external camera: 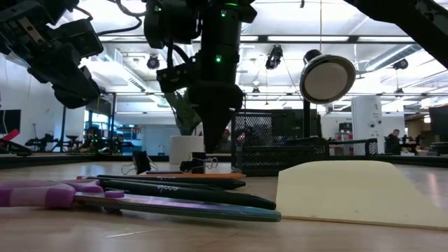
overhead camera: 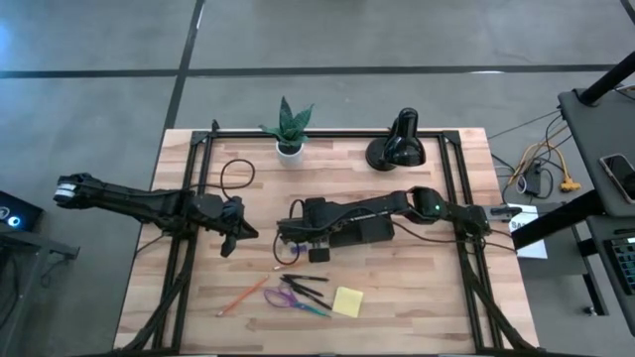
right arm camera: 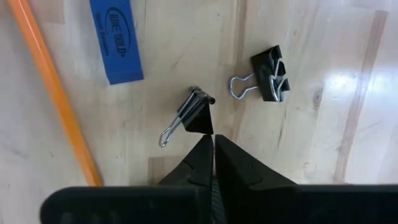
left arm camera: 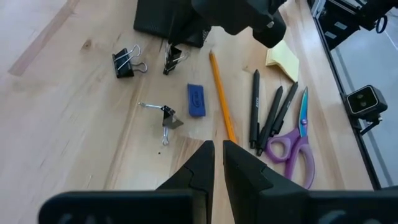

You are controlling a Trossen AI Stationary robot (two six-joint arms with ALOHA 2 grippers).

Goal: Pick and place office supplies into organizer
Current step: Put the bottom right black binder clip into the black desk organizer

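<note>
Black binder clip (right arm camera: 198,112) lying just at the tips of the clenched right gripper (right arm camera: 213,144) (beside the organizer (overhead camera: 357,230)); left gripper (left arm camera: 217,152) clenched, empty, hovering apart.

Even, bright overhead light; ceiling lamps (external camera: 255,89) glare in the low view. A soft sheen marks the bench (right arm camera: 348,81) at three o'clock. Nearest scissors (external camera: 42,194) blur.
</note>
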